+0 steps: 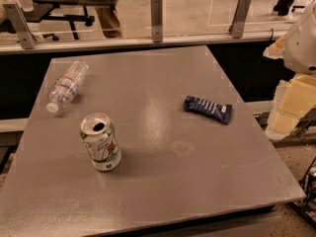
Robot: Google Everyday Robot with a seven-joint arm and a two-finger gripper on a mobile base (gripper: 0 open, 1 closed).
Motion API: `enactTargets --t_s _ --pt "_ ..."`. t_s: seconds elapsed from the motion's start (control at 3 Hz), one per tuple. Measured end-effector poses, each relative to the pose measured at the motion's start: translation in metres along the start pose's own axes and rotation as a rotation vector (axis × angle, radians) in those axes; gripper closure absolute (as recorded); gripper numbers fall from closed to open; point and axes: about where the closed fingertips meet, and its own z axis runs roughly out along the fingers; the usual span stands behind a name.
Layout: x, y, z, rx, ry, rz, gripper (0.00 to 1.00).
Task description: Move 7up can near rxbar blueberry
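Nearest to the camera stands the soda can (101, 142), upright on the front left part of the grey table (163, 191). It is white and green with a red spot, and the mouth in its silver top is open. Nothing touches it.

Further back, near the left rear corner of the table, 1 clear water bottle (66, 85) lies on its side. Its white cap points toward the front left, and it is well apart from the can.

To the right of the middle lies the snack bar (207, 109), a flat dark blue wrapper with white letters. It lies a little slanted, with its right end nearer to the front. The can and the bar are well apart, with bare table between them.

At the right edge of the view, beyond the right side of the table, is the gripper (291, 102), seen only as white and pale yellow parts. It touches none of the 3 things on the table. Whether it is open or closed, I cannot tell.

Behind the table, 3 metal posts (156, 19) stand along a rail.
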Motion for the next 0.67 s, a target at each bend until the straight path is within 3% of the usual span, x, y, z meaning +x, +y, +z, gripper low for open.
enactTargets --t_s 0.33,0.67 --pt "-0.001 0.0 -0.001 0.003 -0.002 -0.002 0.0" --pt "-0.029 0.004 0.004 -0.003 -0.054 -0.05 0.0"
